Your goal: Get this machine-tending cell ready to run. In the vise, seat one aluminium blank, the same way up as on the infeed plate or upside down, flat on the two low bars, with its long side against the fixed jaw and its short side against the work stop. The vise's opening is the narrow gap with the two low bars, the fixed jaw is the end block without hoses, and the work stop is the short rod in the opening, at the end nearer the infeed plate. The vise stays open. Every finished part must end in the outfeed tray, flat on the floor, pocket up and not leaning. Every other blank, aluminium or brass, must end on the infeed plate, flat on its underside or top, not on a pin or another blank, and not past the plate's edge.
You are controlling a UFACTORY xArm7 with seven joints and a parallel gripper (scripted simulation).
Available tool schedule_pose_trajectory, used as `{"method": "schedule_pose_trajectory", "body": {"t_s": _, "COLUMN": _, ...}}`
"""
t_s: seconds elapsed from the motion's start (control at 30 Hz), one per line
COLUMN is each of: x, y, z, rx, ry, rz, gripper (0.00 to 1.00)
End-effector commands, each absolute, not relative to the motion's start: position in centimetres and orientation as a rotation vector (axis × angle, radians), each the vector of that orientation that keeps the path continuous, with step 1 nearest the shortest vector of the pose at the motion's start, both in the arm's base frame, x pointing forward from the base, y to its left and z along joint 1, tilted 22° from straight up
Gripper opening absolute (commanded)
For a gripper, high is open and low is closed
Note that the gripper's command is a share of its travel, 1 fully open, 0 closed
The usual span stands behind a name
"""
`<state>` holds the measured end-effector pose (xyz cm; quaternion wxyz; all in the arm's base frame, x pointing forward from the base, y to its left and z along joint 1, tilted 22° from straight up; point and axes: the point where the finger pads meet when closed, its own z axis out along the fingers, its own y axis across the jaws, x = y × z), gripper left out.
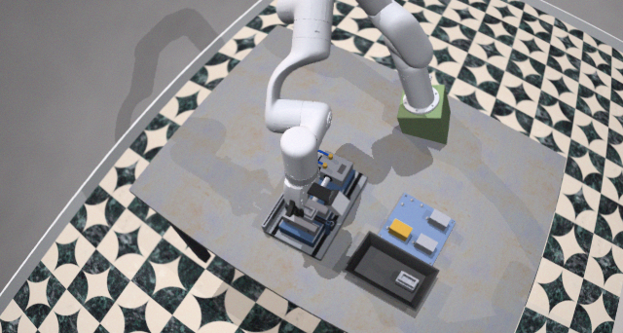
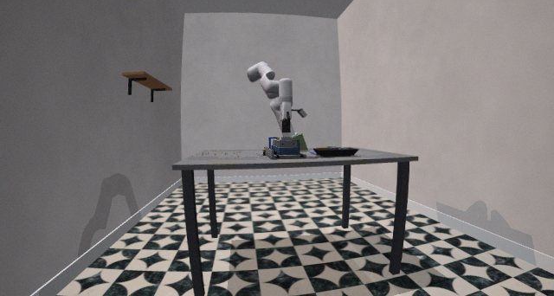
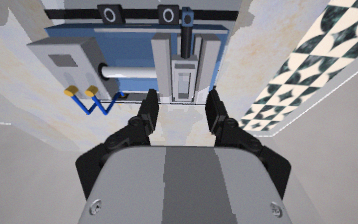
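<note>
The vise [image 1: 313,211] stands on the table, left of the other fixtures. In the wrist view a grey part with a rectangular pocket [image 3: 184,80] lies in the vise's opening, between the moving jaw [image 3: 161,65] and the fixed jaw [image 3: 209,62]. My gripper [image 3: 182,98] is open and empty, above and just short of that part; it also shows in the top view [image 1: 297,210]. The blue infeed plate [image 1: 416,228] holds a brass blank [image 1: 400,228] and two aluminium blanks [image 1: 439,218] [image 1: 425,242]. The dark outfeed tray [image 1: 391,275] holds one finished part [image 1: 407,280], pocket up.
The hose block [image 3: 75,62] with yellow fittings and blue hoses is at the vise's left in the wrist view. A dark rod [image 3: 186,35] stands at the opening's far end. The arm's green pedestal [image 1: 423,115] is at the table's back.
</note>
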<state>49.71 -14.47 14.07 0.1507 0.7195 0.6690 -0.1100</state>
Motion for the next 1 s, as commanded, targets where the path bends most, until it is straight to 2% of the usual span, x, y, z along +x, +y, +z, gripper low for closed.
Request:
{"method": "schedule_pose_trajectory", "body": {"t_s": 0.0, "x": 49.9, "y": -14.6, "z": 13.8, "rx": 2.061, "ry": 1.920, "rz": -0.311, "gripper": 0.69}}
{"method": "schedule_pose_trajectory", "body": {"t_s": 0.97, "x": 50.0, "y": -15.1, "z": 12.4, "rx": 2.061, "ry": 1.919, "rz": -0.311, "gripper": 0.69}}
